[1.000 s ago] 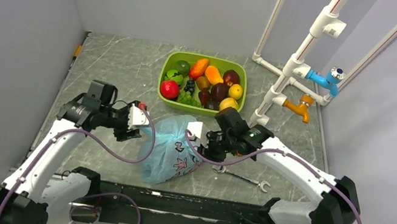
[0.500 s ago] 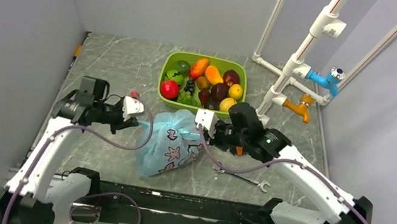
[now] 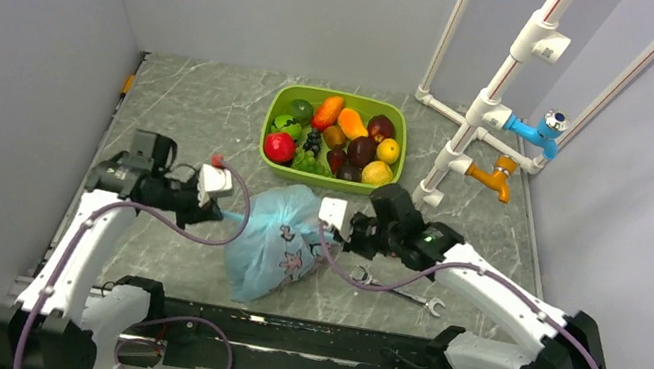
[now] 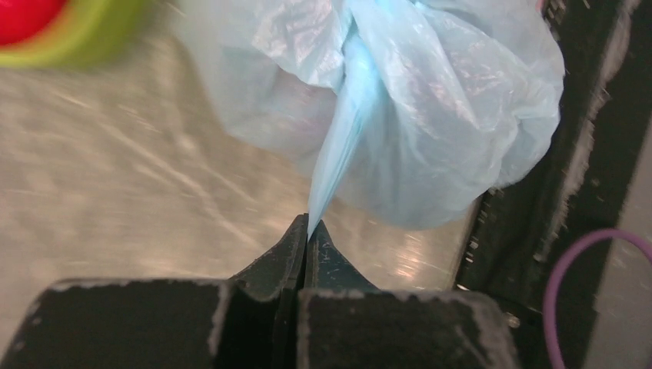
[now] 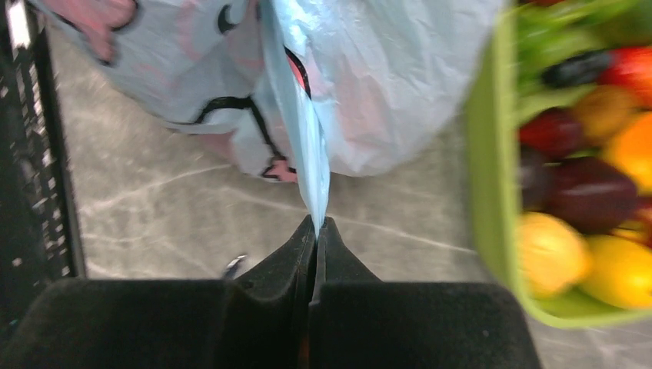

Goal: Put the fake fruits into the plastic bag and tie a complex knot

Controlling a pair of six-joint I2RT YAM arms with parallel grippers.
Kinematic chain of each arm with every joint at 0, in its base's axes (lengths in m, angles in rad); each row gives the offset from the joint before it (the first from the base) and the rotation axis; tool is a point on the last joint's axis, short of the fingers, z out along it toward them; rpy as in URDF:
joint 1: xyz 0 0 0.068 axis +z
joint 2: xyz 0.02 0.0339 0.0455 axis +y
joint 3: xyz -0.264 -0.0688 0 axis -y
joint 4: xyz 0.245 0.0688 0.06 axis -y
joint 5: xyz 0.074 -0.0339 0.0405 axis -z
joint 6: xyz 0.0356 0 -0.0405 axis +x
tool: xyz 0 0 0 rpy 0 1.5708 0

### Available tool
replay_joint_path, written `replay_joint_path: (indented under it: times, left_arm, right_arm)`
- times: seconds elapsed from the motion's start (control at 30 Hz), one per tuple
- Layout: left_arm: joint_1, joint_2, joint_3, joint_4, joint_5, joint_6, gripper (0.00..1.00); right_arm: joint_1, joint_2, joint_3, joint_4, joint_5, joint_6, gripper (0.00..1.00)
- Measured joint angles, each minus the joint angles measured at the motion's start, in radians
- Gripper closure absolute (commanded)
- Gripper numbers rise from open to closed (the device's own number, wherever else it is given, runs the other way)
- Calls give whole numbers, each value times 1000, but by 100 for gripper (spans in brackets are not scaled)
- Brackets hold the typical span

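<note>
The light-blue plastic bag (image 3: pixel 278 237) lies bulging near the table's front edge between my two grippers. At its left side, my left gripper (image 3: pixel 222 214) is shut on a thin tail of the bag (image 4: pixel 338 146), which is pulled taut. That tail runs into a gather at the bag's top; I cannot tell if it is a tight knot. On the bag's right, my right gripper (image 3: pixel 335 238) is shut on another tail (image 5: pixel 307 154). Fake fruits (image 3: pixel 341 141) fill the lime-green tray (image 3: pixel 269 129) behind the bag. What is inside the bag is hidden.
A metal wrench (image 3: pixel 397 291) lies right of the bag under the right arm. A white pipe frame (image 3: pixel 476 120) with blue and orange taps stands at the back right. Grey walls close in both sides. The tray's rim (image 5: pixel 486 154) is close beside the right gripper.
Both grippers have shut on the bag's tails. Both arms have moved only a little, pulling the tails taut sideways.
</note>
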State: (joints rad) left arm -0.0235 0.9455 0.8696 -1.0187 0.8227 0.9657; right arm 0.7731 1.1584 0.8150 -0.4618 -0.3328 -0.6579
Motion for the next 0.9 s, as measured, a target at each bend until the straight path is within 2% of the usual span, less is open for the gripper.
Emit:
replay_joint_path:
  times: [0.1,0.2,0.3,0.37,0.53,0.8,0.83,0.9]
  left_arm:
    - [21,-61,62,4,21,7,100]
    - [28,-72,-37,11,27,29,100]
    - [29,-32,-157,11,18,36,100]
    - [29,-34,-186,1,10,41,100]
    - [35,-98,-164,-10,-11,38,100]
    - [79,-63,-86,-17,-15,10,100]
    - [77,-56,-80,-25,-10,14,98]
    - [43,-60,-80,-38,-21,7,85]
  right_arm:
    - [-49,-83,34,12,-14,-23,100]
    - [-58,-118,-34,37,-30,-35,100]
    - [-57,-61,-108,33,-47,-32,100]
    - [-57,-37,-121,10,-61,-30,100]
    - [-60,-96,-70,-36,-65,-30,100]
    - [-85,-18,8,-33,-62,-39,100]
    - [-89,-14,10,-35,-64,-41,97]
    - [-97,-13,15,-49,-71,-42,71]
